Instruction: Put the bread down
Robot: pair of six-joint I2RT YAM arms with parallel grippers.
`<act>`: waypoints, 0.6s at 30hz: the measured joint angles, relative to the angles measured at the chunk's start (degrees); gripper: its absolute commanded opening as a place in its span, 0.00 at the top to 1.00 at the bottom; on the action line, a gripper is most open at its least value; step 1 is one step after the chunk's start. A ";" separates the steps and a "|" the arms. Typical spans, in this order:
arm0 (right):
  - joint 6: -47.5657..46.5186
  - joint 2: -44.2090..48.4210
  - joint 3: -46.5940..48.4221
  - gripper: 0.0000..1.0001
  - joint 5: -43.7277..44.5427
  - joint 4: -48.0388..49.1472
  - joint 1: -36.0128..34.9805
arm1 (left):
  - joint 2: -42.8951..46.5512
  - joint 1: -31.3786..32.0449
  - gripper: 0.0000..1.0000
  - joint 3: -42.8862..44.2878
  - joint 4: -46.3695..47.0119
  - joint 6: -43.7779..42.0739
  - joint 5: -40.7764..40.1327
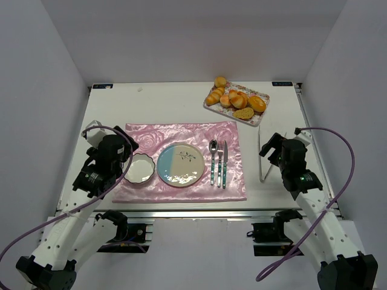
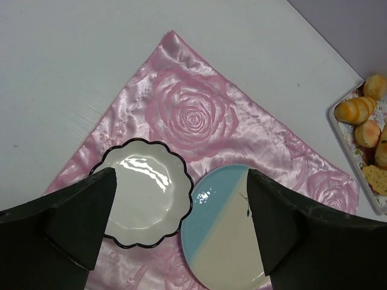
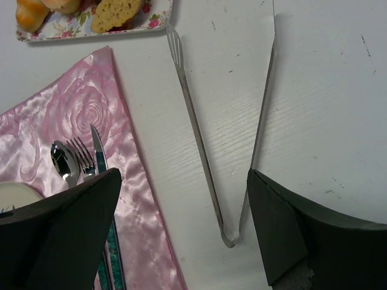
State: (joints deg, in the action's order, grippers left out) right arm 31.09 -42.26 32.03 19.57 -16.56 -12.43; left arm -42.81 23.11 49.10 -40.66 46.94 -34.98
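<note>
Several bread rolls (image 1: pixel 237 99) and a bread slice (image 1: pixel 244 113) lie on a floral tray (image 1: pixel 262 115) at the back right; they also show in the left wrist view (image 2: pixel 355 110) and the right wrist view (image 3: pixel 115 12). A blue and cream plate (image 1: pixel 180 165) and a white scalloped bowl (image 1: pixel 139 168) sit on the pink mat (image 1: pixel 181 136). Metal tongs (image 1: pixel 261 158) lie open on the table right of the mat, under my right gripper (image 3: pixel 181 232). My right gripper is open and empty. My left gripper (image 2: pixel 181 232) is open and empty above the bowl (image 2: pixel 142 199) and plate (image 2: pixel 233 241).
A spoon (image 1: pixel 213 160), a fork (image 1: pixel 221 162) and a knife (image 3: pixel 100 158) lie on the mat's right side. White walls close in the table at the back and both sides.
</note>
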 measured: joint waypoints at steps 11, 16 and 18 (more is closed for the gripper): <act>-0.22 -5.88 1.88 0.11 2.03 -3.32 0.00 | -0.72 0.00 0.02 -0.87 3.04 -1.31 0.94; -0.83 -14.84 4.44 0.11 3.23 -7.76 -0.02 | -3.41 0.00 0.02 -1.03 3.78 -2.21 1.90; -0.81 -18.10 5.07 0.11 3.91 -9.33 -0.02 | -4.31 0.00 0.02 -1.03 3.89 -2.60 2.25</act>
State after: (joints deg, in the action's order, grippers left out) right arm 30.28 -60.36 37.10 23.49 -25.89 -12.45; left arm -47.11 23.11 48.07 -36.77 44.34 -32.73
